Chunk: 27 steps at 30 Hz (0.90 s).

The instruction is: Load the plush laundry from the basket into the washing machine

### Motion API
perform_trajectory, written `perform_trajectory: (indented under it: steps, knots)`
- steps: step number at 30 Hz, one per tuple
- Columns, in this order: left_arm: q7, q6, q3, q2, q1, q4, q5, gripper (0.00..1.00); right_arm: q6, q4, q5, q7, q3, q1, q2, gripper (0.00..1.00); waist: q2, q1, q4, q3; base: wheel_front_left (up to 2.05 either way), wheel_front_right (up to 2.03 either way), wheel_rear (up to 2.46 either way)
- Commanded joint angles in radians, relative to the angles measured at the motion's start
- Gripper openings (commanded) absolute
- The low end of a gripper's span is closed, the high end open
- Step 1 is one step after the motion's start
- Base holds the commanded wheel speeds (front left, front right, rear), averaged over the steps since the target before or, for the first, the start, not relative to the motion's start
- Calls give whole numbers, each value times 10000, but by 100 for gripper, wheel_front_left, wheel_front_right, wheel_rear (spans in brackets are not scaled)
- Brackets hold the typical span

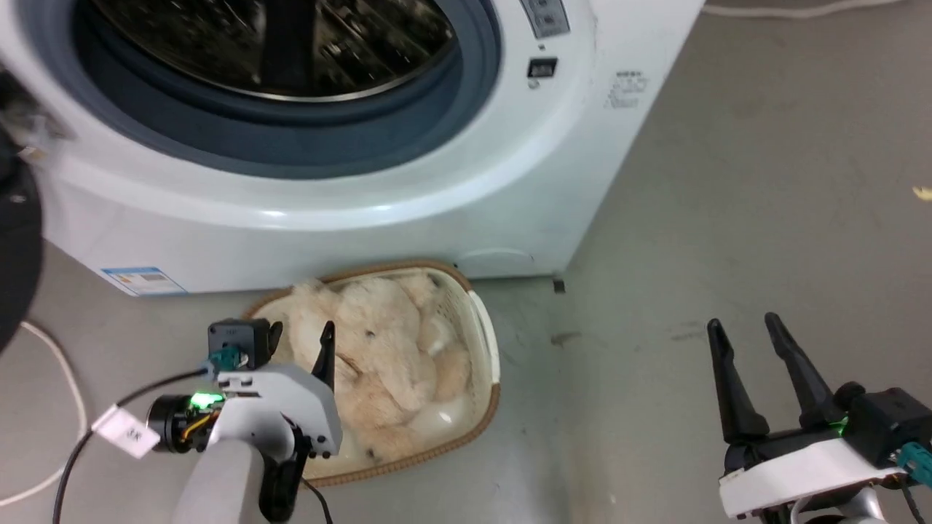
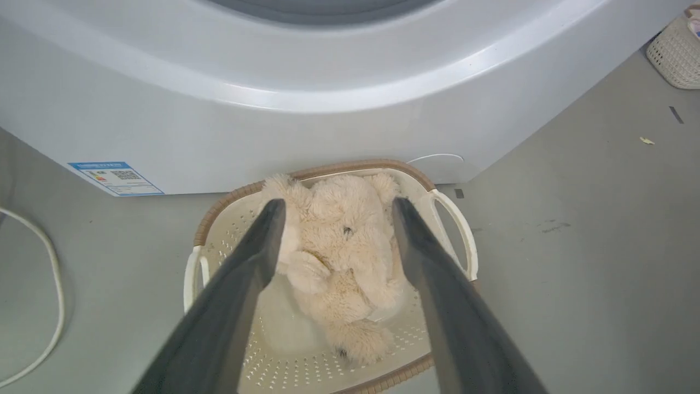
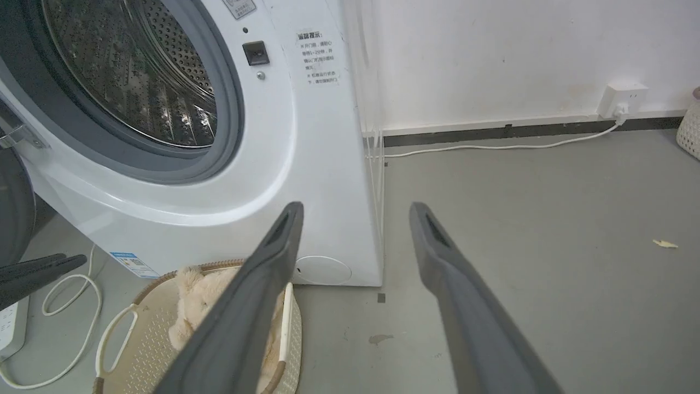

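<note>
The washing machine [image 1: 408, 182] stands with its round port open and the steel drum [image 3: 142, 82] showing. On the floor against its front sits the basket [image 1: 484, 327], and the cream plush laundry [image 1: 386, 342] lies in it. My left gripper [image 1: 301, 331] hangs open above the basket's near left side. In the left wrist view its fingers straddle the plush laundry [image 2: 344, 246] from above, clear of it, over the basket [image 2: 306, 372]. My right gripper [image 1: 743, 322] is open and empty over bare floor to the right. The right wrist view has the right gripper [image 3: 356, 207] before the washing machine's corner [image 3: 328, 164].
The black-framed door [image 1: 14, 240] stands open at the left. A white cable [image 1: 62, 378] loops on the floor left of the basket, beside a power strip [image 3: 11, 328]. Another woven basket [image 2: 675, 54] stands far right. Grey floor [image 1: 764, 218] lies open on the right.
</note>
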Motion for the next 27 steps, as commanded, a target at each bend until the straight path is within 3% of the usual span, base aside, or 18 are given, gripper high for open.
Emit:
perform_trajectory:
  steps: [1, 27]
  knots:
    - [85, 44, -50, 104, -251, 199, -92, 100, -2, -96, 143, -88, -17, -82, -1, 100, 0, -1, -188, 296, 0, 0, 0]
    - [1562, 595, -723, 834, -2171, 2240, -978, 100, -4, -651, 1651, -640, 234, -155, -2, 100, 0, -1, -1328, 2840, 0, 0, 0]
